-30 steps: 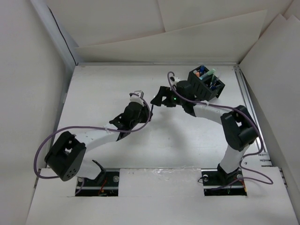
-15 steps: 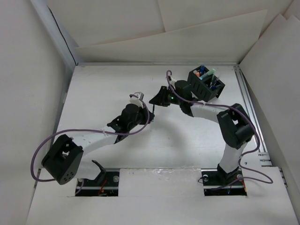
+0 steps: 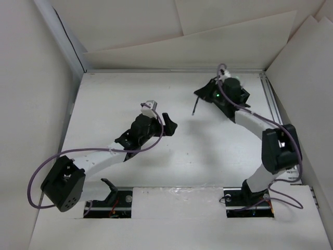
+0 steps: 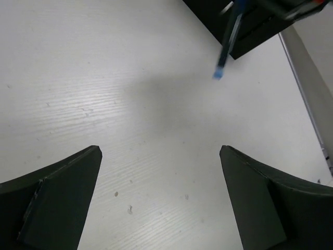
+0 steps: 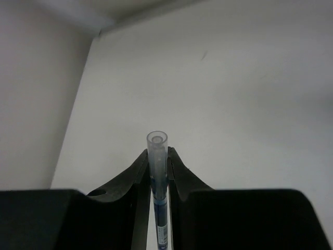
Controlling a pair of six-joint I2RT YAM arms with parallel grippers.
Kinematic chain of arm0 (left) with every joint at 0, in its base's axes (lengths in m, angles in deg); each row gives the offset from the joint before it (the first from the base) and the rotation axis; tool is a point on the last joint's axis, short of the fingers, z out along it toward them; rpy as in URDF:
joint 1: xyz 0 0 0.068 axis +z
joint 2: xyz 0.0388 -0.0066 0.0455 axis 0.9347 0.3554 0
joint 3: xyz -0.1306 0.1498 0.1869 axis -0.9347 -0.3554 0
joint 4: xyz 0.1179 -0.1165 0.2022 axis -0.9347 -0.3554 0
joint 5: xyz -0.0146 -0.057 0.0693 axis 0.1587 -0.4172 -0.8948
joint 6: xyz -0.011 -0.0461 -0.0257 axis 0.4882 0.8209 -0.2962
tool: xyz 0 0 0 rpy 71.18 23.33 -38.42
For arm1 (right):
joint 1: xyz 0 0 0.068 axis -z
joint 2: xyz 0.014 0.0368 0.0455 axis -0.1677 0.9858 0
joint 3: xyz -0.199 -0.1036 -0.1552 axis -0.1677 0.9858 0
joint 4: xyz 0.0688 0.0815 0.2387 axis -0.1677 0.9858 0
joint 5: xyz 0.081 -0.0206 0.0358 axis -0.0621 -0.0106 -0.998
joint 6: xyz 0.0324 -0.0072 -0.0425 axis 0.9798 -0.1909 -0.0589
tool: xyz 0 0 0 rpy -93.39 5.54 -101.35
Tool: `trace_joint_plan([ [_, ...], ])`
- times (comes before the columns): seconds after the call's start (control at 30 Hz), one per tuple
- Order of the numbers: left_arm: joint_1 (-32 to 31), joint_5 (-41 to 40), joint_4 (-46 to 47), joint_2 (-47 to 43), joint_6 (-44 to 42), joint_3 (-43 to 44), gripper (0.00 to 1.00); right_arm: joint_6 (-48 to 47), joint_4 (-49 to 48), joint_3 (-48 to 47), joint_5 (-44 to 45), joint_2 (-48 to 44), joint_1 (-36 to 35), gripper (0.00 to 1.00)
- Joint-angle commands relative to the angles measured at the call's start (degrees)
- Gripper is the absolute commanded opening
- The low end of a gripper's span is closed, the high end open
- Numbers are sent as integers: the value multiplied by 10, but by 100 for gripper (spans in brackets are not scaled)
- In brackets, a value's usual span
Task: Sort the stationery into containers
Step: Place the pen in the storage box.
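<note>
Soft, even light; faint shadows. Left wrist view: pen (image 4: 229, 39) blurred, perhaps motion.

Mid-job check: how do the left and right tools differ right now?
The left tool stands open and empty; the right tool is shut on a blue pen. The left tool hangs over the middle of the table; the right tool is toward its far right corner. Both are black two-finger tools.

The table (image 3: 130, 99) is a white board with a fine wood-like grain, faint scratches and a few dark specks. A black slotted organizer (image 4: 205, 13) stands on it at the far right corner, largely hidden in the overhead view. A pale metal rail (image 3: 273, 114) runs along the right edge. The two arm bases (image 3: 109, 200) sit at the near edge.
</note>
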Motion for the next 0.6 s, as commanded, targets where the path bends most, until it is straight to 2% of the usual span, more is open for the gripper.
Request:
trace_joint_plan([
  [0.0,-1,-17,10,-20,-16,3,100,-55,38,-44,129,-92,68,8],
  [0.07,-1,-17,10,-20,-16,3,100,-94,47,-50,211,-110,93,8],
  [0.1,-1,-17,10,-20,-16,3,100,-104,47,-57,286,-117,116,8],
  [0.2,-1,-22,16,-20,-16,3,100,-123,54,-76,390,-124,165,9],
  [0.4,-1,-1,22,-20,-28,3,100,-192,42,-127,516,-65,174,9],
  [0.43,-1,4,22,-20,-28,-2,100,-200,42,-132,558,-55,163,9],
  [0.57,-1,4,32,-48,-28,-16,100,-215,42,-139,595,-18,151,8],
])
